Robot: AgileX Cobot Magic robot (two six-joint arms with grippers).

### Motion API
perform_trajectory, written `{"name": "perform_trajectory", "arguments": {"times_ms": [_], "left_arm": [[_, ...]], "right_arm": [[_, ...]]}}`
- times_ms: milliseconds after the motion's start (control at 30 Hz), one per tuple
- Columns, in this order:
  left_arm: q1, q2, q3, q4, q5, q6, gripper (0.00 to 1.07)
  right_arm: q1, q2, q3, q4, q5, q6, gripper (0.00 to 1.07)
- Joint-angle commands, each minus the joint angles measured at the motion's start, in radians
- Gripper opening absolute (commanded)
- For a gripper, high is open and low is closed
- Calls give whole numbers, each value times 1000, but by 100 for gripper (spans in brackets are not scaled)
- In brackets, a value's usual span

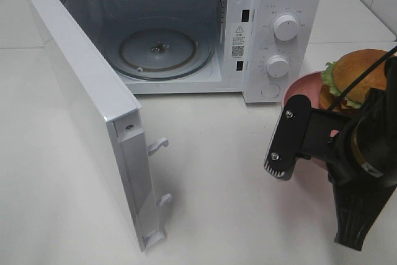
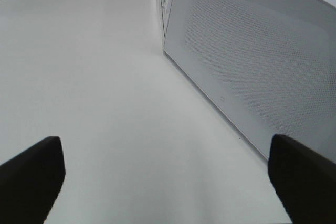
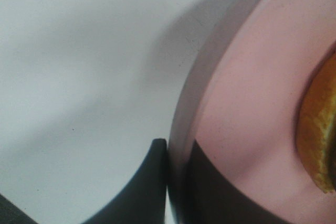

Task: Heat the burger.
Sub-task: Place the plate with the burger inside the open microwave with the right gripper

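Observation:
The burger (image 1: 360,76), with a golden-brown bun and green lettuce, sits on a round pink plate (image 1: 304,88) to the right of the microwave. My right arm (image 1: 347,147) comes down over the plate's near-left edge. In the right wrist view my right gripper (image 3: 176,150) is shut on the plate's rim (image 3: 252,77), one finger (image 3: 149,182) outside and one inside. The burger's edge (image 3: 317,140) shows just beyond it. My left gripper (image 2: 165,145) is open above bare table with nothing between its fingers. It does not show in the exterior high view.
The white microwave (image 1: 273,4) stands at the back with its door (image 1: 87,91) swung wide open to the left. The glass turntable (image 1: 158,51) inside is bare. The door's outer face (image 2: 252,61) is close beside my left gripper. Two dials (image 1: 285,27) face front.

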Motion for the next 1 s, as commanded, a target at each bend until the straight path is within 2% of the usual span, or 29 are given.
{"name": "perform_trajectory", "arguments": {"times_ms": [33, 367, 1000], "left_arm": [[0, -17, 0, -3, -10, -5, 98], [0, -17, 0, -3, -10, -5, 98], [0, -17, 0, -3, -10, -5, 98]], "right_arm": [[22, -8, -2, -58, 6, -9, 0], [38, -8, -2, -76, -41, -58, 0], [38, -8, -2, -76, -205, -421, 0]]}}
